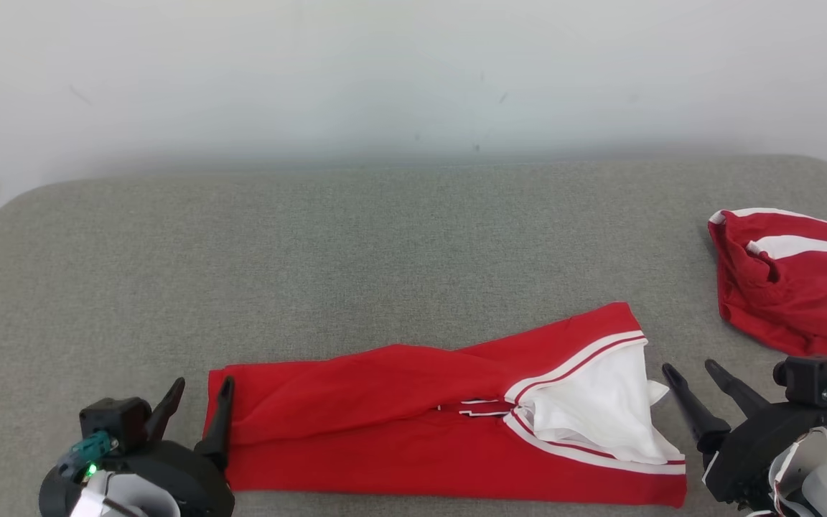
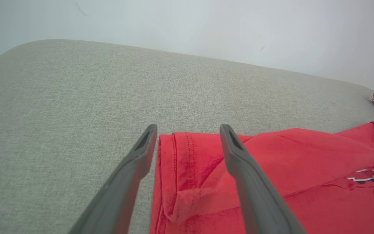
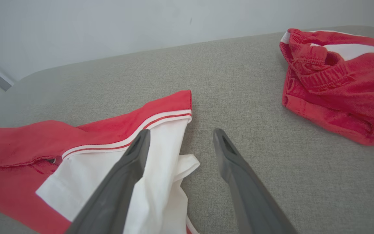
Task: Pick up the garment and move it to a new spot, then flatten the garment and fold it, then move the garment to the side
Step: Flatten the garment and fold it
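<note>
A red garment with white panels and stripe trim lies folded in a long band along the near edge of the grey surface. Its left hem sits between the spread fingers of my left gripper, which stands open at that end, one finger over the cloth. My right gripper is open at the garment's white end; its left finger lies over the white cloth and its right finger over bare grey fabric. Nothing is gripped in either one.
A second red garment with white stripes lies crumpled at the far right, also in the right wrist view. The grey padded surface has rounded far corners and meets a pale wall behind.
</note>
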Controlling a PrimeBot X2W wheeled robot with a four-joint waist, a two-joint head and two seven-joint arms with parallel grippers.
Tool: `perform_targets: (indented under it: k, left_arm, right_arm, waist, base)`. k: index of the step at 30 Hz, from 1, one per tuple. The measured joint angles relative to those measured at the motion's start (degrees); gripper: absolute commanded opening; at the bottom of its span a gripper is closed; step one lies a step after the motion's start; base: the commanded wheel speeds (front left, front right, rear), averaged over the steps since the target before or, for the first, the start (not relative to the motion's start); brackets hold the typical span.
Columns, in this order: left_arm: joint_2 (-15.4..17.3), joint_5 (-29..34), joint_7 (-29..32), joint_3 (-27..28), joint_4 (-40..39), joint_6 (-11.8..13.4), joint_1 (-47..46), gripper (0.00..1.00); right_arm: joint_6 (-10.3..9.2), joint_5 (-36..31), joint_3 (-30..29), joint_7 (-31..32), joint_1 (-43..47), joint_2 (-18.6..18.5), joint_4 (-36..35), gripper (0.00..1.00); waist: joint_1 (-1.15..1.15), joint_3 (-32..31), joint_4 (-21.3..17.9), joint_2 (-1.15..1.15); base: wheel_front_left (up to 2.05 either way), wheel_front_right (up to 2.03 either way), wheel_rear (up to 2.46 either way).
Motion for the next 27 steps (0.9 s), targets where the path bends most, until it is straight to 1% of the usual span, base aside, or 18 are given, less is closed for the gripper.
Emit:
perform_targets:
  k: [3,6,8,11,18,22,27]
  left_arm:
    - [0.81,2.09,0.00,1.08,-3.23,1.03,2.33,1.00]
    - [1.53,4.16,-0.01,2.18,-5.69,1.53,3.98,1.00]
    - [1.58,5.66,-0.08,3.27,-7.72,1.99,5.13,1.00]
    - [1.41,6.84,-0.09,4.63,-10.18,2.01,6.63,1.00]
    - [1.16,9.83,-0.15,8.04,-14.07,2.02,9.33,1.00]
    - [0.00,11.47,-0.15,10.70,-14.89,2.02,9.51,1.00]
    - [-0.85,13.83,-0.15,12.43,-16.27,2.02,10.57,1.00]
  right_arm:
    - [-1.32,0.00,0.45,1.87,-0.02,0.26,0.67,1.00]
    - [-2.26,0.01,1.01,3.47,-0.16,0.45,1.24,1.00]
    - [-2.35,0.07,1.43,4.68,-1.05,0.76,1.98,1.00]
    - [-3.22,0.34,1.83,6.57,-2.22,0.89,3.45,1.00]
    - [-3.26,1.03,2.91,11.39,-5.43,2.20,6.90,1.00]
    - [-3.26,1.68,3.89,14.67,-7.12,3.07,9.43,1.00]
    - [-3.10,2.16,4.88,17.45,-7.40,3.96,11.40,1.00]
  waist:
    - [0.00,-0.25,0.39,0.00]
    - [0.00,-0.31,0.77,0.00]
    - [0.00,-0.31,1.07,0.01]
    - [0.00,-0.25,1.70,0.00]
    - [0.00,0.39,3.35,0.00]
    - [0.00,0.93,4.29,0.00]
    - [0.01,1.54,5.15,0.00]
  base:
    - [0.00,0.00,0.00]
    - [0.00,0.00,0.00]
    - [0.00,0.00,0.00]
    - [0.00,0.00,0.00]
    - [0.00,0.00,0.00]
    - [0.00,0.00,0.00]
    - [0.00,0.00,0.00]
